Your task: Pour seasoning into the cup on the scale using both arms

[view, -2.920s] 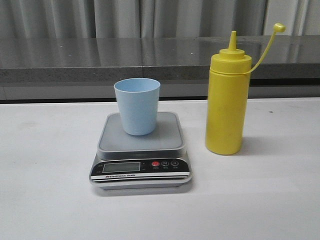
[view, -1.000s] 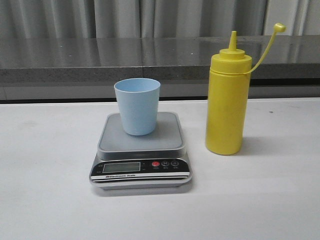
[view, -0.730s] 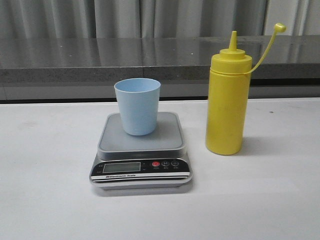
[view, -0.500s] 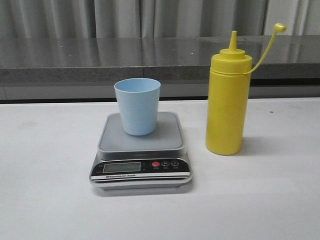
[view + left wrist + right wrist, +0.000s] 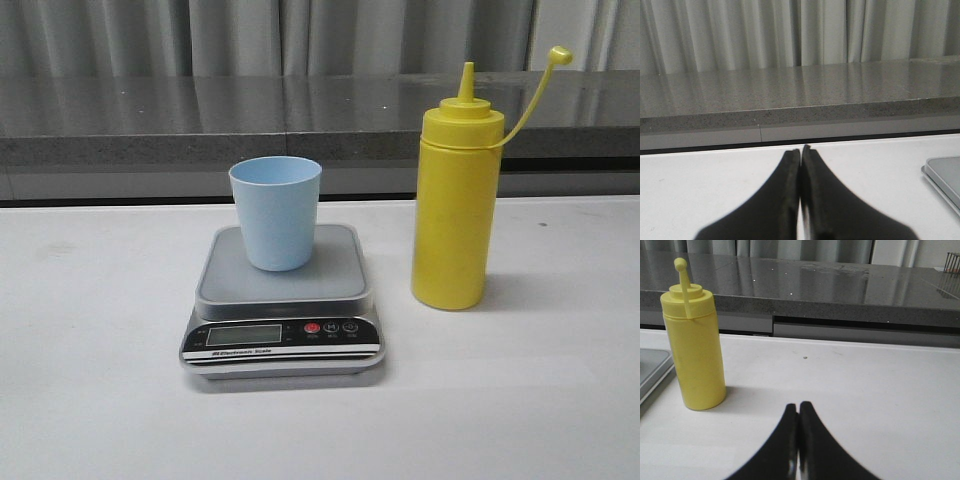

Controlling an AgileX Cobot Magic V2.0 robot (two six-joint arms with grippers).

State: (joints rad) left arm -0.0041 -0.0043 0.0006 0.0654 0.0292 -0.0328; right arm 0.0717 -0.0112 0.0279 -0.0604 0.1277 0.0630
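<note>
Seasoning (image 5: 455, 200): tall yellow squeeze bottle, cone nozzle, tethered cap open.

The bottle (image 5: 455, 205) stands upright just right of the scale (image 5: 283, 300), leaving a narrow gap between them. The cup (image 5: 275, 212) tops the scale's platform. Bare table (image 5: 90, 380) lies open left, right and front; a ledge (image 5: 200, 125) blocks behind.

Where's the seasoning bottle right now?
In the front view the seasoning bottle stands upright on the table, right of the scale and the cup, apart from both.
</note>
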